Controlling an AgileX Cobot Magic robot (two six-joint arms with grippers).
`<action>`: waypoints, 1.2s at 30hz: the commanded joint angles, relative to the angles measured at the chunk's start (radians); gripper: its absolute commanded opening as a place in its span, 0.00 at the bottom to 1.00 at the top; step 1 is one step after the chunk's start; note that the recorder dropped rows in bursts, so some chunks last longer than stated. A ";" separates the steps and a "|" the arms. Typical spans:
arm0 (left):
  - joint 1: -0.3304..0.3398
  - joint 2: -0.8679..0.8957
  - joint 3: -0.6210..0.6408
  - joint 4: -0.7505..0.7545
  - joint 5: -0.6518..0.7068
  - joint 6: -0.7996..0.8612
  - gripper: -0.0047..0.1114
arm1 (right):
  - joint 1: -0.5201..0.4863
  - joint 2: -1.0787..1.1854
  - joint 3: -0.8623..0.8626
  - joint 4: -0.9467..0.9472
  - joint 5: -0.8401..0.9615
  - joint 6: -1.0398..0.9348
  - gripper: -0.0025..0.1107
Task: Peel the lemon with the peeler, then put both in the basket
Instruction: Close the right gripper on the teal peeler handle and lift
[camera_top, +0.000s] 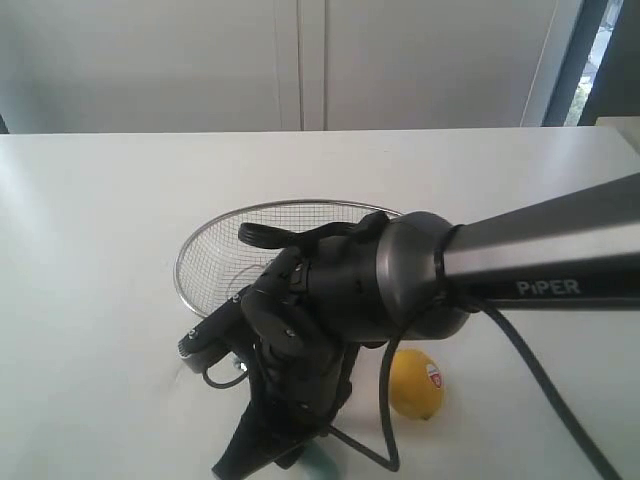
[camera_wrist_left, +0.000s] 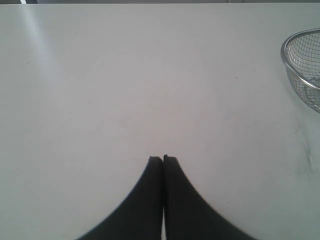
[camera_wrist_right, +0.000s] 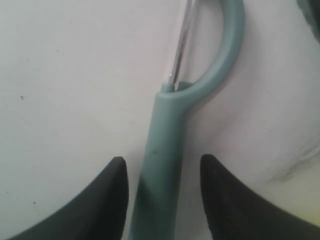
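Yellow lemon (camera_top: 415, 385) (stickered) lies near mesh basket (camera_top: 212, 250); teal peeler (camera_wrist_right: 160, 150) flat.

Left tool (camera_wrist_left: 163, 159) clamped closed — right tool (camera_wrist_right: 162, 162) angled downward, jaws spread apart.

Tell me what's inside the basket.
Nothing shows in the far part of the basket. Its near part is covered by the right arm, so that part cannot be judged. The lemon lies outside it, on the table.

Bright yellow lemon (camera_top: 412, 388) — red-and-white sticker (camera_top: 434, 375), pale teal-green peeler (camera_wrist_right: 160, 150), silver wire-mesh basket (camera_top: 212, 250), plain white table (camera_top: 90, 300)
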 joint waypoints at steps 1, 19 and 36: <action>0.003 -0.004 0.004 -0.002 -0.001 -0.004 0.04 | -0.001 -0.001 -0.007 -0.009 0.005 0.004 0.40; 0.003 -0.004 0.004 -0.002 -0.001 -0.004 0.04 | -0.001 0.001 -0.007 -0.006 0.015 0.004 0.40; 0.003 -0.004 0.004 -0.002 -0.001 -0.004 0.04 | -0.001 0.025 -0.007 0.003 0.005 0.004 0.40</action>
